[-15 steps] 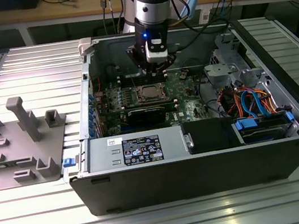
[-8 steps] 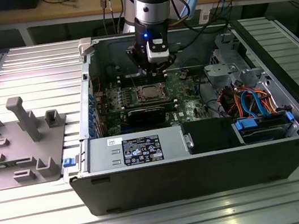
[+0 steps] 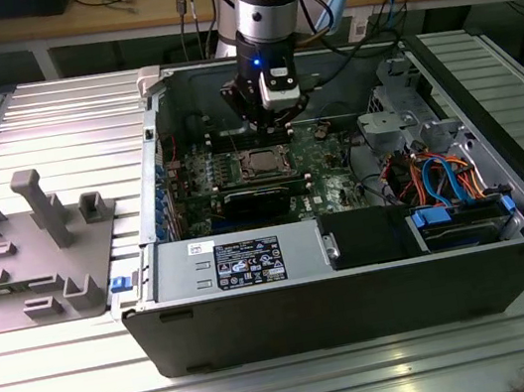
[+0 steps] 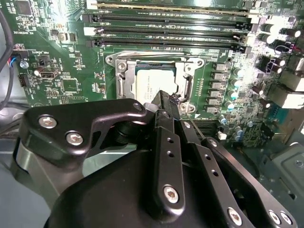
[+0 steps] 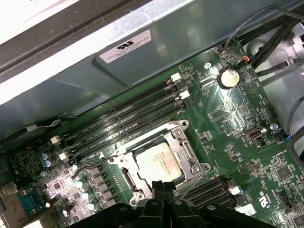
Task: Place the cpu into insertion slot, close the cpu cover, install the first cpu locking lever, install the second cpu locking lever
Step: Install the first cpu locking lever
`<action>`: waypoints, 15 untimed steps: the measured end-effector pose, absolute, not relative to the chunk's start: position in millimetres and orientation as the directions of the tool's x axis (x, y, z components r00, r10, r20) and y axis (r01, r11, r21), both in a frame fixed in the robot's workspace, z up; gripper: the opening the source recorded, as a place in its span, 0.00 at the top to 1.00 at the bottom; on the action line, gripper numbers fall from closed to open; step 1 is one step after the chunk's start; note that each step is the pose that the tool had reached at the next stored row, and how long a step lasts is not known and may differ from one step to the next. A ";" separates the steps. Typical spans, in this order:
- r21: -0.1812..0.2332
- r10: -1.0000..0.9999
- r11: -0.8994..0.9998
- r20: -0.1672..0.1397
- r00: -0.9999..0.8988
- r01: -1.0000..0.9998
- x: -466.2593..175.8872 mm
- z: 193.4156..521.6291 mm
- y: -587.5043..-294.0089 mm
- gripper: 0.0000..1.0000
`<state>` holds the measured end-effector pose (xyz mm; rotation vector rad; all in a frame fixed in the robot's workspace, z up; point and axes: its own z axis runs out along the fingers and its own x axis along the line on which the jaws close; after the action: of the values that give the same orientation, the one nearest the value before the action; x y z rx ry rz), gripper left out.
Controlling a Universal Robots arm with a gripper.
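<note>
A ribbed metal counter (image 3: 17, 116) carries an open computer case (image 3: 360, 300), whose near wall hides the lower edge of the green motherboard (image 3: 320, 151). A grey moulded fixture (image 3: 40, 253) lies on the counter towards the exterior view's left, right beside the case. The arm reaches down into the case, and the tool (image 3: 266, 125) hangs just above the insertion slot (image 4: 142, 57). In both wrist views the tool (image 4: 164, 97) (image 5: 161, 186) has its fingers pressed together, and its black body blocks the slot's near edge. Nothing is pinched there. The cpu cover (image 5: 184, 146) lies flat around the cpu (image 4: 153, 84), which sits in the slot. The locking levers can be made out.
</note>
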<state>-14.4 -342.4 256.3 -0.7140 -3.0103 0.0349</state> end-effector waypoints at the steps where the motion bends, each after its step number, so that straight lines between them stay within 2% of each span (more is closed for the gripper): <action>1: -0.033 0.442 0.897 0.041 -0.896 0.441 -14.4 256.3 -342.4 0.89; 15: -0.033 0.387 0.922 0.041 -0.921 0.386 -14.4 256.3 -342.4 0.89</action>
<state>-14.4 -342.4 256.3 -0.6101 -3.0338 0.0374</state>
